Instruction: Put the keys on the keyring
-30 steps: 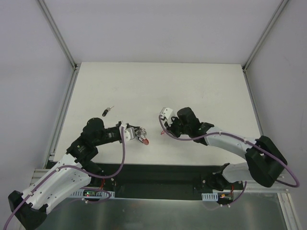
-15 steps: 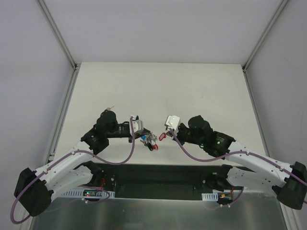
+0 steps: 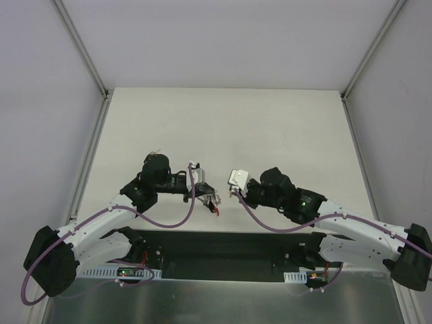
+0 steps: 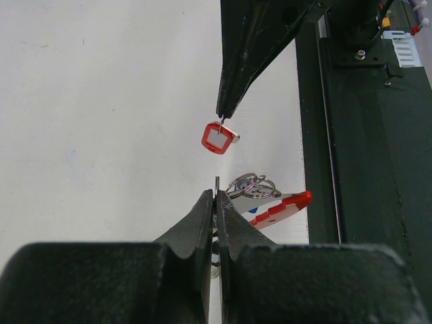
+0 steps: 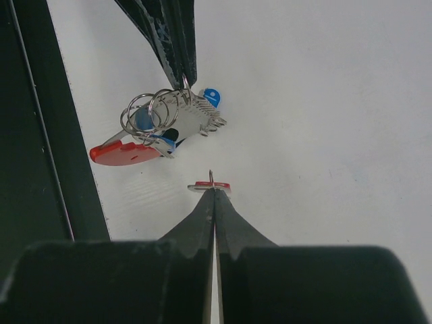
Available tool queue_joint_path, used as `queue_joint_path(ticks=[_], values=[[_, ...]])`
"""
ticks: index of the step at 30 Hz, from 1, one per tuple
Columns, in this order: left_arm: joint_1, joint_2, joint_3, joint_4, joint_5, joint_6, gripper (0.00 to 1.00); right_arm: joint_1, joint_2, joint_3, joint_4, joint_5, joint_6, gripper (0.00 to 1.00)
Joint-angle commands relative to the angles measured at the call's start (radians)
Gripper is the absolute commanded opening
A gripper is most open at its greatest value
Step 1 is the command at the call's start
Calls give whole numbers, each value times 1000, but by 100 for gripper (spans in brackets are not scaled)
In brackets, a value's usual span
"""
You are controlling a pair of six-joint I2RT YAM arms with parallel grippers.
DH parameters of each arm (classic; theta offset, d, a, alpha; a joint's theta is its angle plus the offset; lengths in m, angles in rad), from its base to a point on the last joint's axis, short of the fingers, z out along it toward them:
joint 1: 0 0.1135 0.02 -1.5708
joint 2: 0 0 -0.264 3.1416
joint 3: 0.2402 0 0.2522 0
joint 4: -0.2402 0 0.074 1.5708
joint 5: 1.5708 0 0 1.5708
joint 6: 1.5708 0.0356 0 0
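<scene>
- Left pincer point(image 4: 217, 197) was pressed together on the keyring point(image 5: 150, 111). Blue key point(image 5: 211, 96) and red clip point(image 5: 125, 154) dangled from it, above the near edge of the worktop point(image 3: 270, 121).
- Right pincer point(image 5: 212, 190) pinched the red tag point(image 4: 217, 138) by its small wire loop, just beside the keyring and not touching it.
- Judgement: all parts were light, hard and slick. The bunch hung loose and would swing, and thin wire may twist in the grip. Best holds: the ring near its split, the tag at its loop.

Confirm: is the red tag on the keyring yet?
Off: red tag hangs from the right gripper, clear of the keyring in the left gripper.
</scene>
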Motion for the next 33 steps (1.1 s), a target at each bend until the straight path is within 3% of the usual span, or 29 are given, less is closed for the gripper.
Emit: queue_joint_path(ticks=[1, 14, 33], values=[[-10, 4, 30, 40, 49, 24, 0, 11, 10, 40, 45, -14, -23, 1], [-10, -25, 30, 18, 18, 46, 0, 11, 113, 85, 137, -59, -36, 1], [-10, -32, 36, 31, 18, 35, 0, 20, 106, 85, 149, -141, -30, 1]])
